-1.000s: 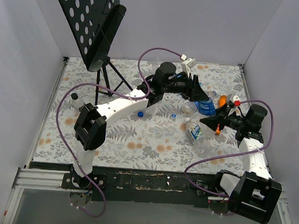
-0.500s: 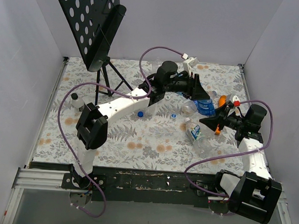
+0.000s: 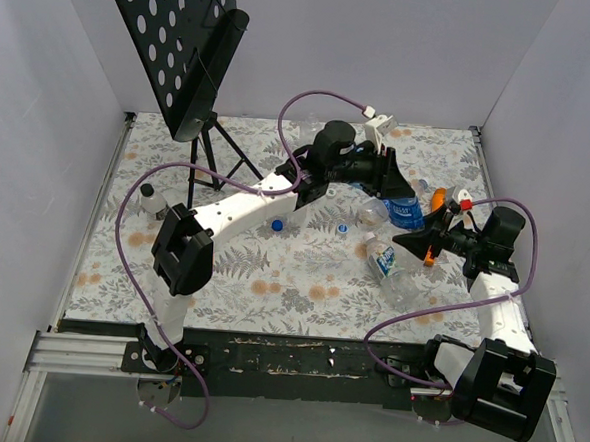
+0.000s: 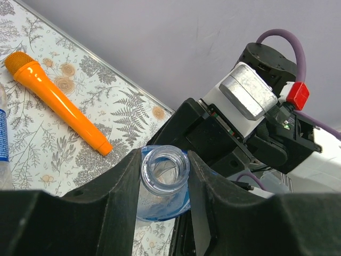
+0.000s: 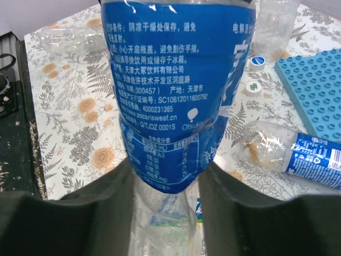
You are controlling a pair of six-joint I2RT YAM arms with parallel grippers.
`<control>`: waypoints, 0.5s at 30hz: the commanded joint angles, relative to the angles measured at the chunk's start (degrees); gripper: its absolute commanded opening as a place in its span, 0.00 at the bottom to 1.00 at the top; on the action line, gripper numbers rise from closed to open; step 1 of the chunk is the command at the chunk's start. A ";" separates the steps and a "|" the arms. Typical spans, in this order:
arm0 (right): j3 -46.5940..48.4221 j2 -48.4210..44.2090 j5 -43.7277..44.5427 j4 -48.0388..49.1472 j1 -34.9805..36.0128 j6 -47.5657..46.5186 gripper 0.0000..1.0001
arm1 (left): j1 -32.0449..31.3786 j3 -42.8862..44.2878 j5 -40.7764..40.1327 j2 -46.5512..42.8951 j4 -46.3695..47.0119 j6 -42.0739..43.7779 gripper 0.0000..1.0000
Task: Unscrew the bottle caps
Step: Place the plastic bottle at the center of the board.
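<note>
Clamping the blue-labelled bottle [image 5: 170,80], left hand [image 4: 164,166] at neck, right hand [image 5: 166,169] opening lower.

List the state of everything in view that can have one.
Pocari Sweat bottle: uncapped, held by the left gripper.
Left gripper: shut on its neck.
Right gripper: opening around its body.
Labelled bottle: lying on its side.
Loose cap: off, lying free.
Orange microphone: lying flat.

Fern-print surface [image 3: 271,280]: blue cap [image 3: 277,224], second cap [image 3: 343,227] mid; labelled bottle [image 3: 385,262] lying right of them; small bottle [image 3: 152,200] near left edge; orange microphone [image 4: 56,101], blue tray [image 5: 314,80], tripod [image 3: 211,148].
</note>
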 commanded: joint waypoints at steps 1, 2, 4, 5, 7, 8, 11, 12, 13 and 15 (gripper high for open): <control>0.16 -0.55 0.32 0.12 0.46 -0.35 0.58 | -0.47 0.33 -4.44 -3.55 -3.72 5.41 0.00; 0.07 -0.73 0.75 0.12 0.46 -0.35 0.66 | -0.55 -0.29 -5.67 -4.34 -4.25 6.64 0.00; -0.10 -1.08 1.02 0.12 0.46 -0.17 0.75 | -0.55 -1.34 -7.60 -6.10 -4.95 8.40 0.00; 0.07 -1.08 0.93 0.03 0.46 -0.17 0.77 | -0.47 -2.05 -8.22 -6.98 -5.30 8.76 0.00; -0.02 -0.99 0.50 0.03 0.46 -0.08 0.81 | -0.29 -2.84 -8.93 -8.30 -5.40 9.55 0.00; -0.02 -0.99 0.32 0.03 0.46 -0.17 0.83 | -0.20 -3.19 -9.19 -8.91 -5.40 9.64 0.00; 0.07 -1.08 0.23 0.03 0.46 -0.26 0.87 | 0.15 -3.64 -10.33 -10.41 -6.45 10.43 0.00; 0.07 -1.17 0.14 -0.06 0.46 -0.26 0.87 | 0.32 -3.90 -11.12 -10.85 -6.97 11.13 0.00; 0.25 -1.34 0.06 -0.15 0.37 -0.52 0.88 | 0.41 -4.07 -12.09 -11.46 -7.67 12.18 0.00; 0.25 -1.78 0.06 -0.41 0.37 -0.96 0.88 | 0.85 -4.60 -15.33 -13.22 -9.08 13.94 0.00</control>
